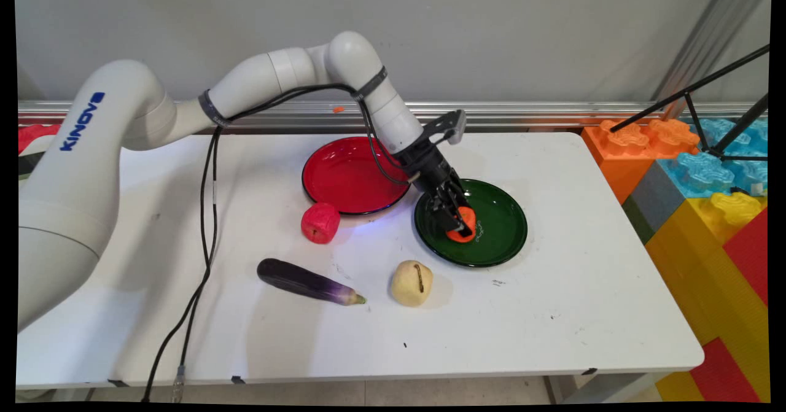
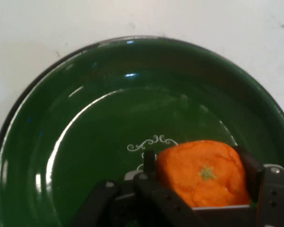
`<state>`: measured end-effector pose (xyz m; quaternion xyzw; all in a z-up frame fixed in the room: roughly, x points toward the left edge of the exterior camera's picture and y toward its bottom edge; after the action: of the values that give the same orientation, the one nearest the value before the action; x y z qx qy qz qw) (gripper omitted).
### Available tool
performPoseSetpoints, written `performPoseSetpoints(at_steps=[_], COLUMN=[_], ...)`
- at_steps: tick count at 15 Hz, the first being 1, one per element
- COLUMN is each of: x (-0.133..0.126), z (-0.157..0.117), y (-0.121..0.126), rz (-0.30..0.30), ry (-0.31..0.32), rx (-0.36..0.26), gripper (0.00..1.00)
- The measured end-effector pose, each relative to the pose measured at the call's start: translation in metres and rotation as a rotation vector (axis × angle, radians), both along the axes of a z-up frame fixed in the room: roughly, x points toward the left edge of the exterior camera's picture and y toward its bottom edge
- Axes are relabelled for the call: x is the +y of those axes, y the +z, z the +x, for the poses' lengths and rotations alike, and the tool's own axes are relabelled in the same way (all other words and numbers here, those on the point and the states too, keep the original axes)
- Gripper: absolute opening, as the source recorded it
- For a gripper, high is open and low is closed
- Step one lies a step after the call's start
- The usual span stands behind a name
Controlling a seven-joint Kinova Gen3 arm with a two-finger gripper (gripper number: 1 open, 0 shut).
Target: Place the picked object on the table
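Pincer (image 1: 462, 221) clenched on orange fruit (image 2: 203, 172) inside green plate (image 1: 503, 240); red plate (image 1: 344, 178) at ten o'clock.

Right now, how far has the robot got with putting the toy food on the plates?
Done: nothing lies free on a plate yet. In hand: the gripper is shut on the orange fruit, low over the green plate. Left: the red plate holds nothing, and the red fruit, eggplant and potato sit on the table.
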<state>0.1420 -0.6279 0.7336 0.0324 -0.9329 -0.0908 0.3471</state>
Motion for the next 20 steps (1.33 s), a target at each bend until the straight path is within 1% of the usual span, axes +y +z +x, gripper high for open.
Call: performPoseSetpoints(at_steps=[4,8,10,15,20], x=[0.003,0.017,0.027,0.065,0.096], z=[0.012,0.032,0.045,0.088,0.128], y=[0.022,0.05,0.061,0.084,0.093], rz=[0.021,0.051,0.067,0.117,0.156], ry=[0.028,0.041,0.036,-0.002,-0.031], rx=[0.029,0.063,0.075,0.09,0.087], gripper=[0.0,0.0,0.0,0.0,0.0])
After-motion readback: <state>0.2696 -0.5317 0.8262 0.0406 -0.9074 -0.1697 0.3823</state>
